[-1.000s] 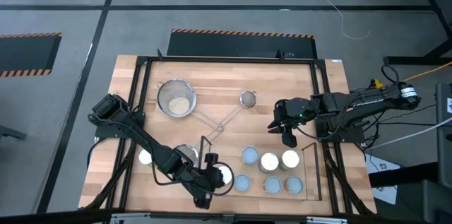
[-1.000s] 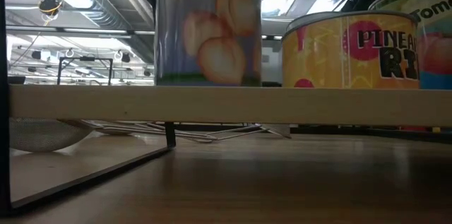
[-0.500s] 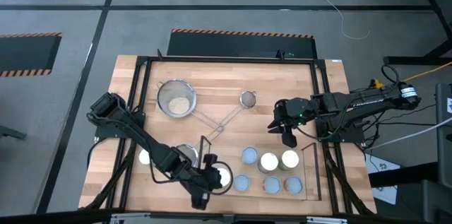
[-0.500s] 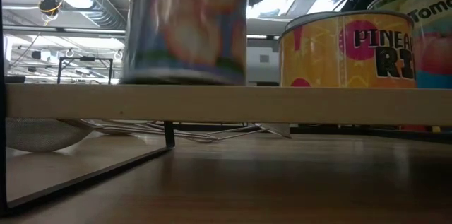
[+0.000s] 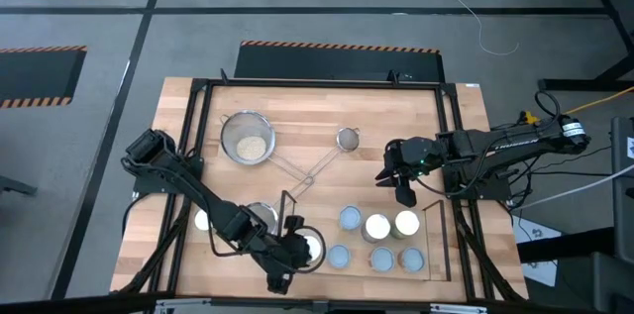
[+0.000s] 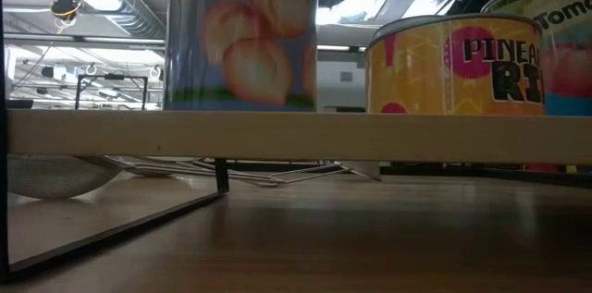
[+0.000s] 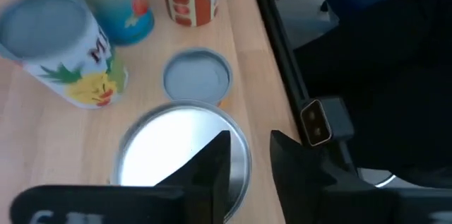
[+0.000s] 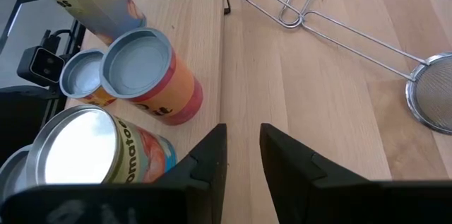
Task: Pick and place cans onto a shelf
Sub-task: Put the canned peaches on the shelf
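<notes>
seven cans [image 8: 145, 75] cluster on the shelf [image 8: 191, 33]; a wire strainer [image 8: 432, 100] lies on the tabletop [image 8: 339, 111] beyond dark fingers [image 8: 212, 155].

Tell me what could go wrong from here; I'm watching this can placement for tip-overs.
1. The left gripper has let go of the peach can near the shelf's left end, so it could topple off if set too close to the rail.
2. The short blue-topped can stands close beside it; the fingers might nudge it on opening wider.
3. The right gripper hovers near the shelved cans.
</notes>
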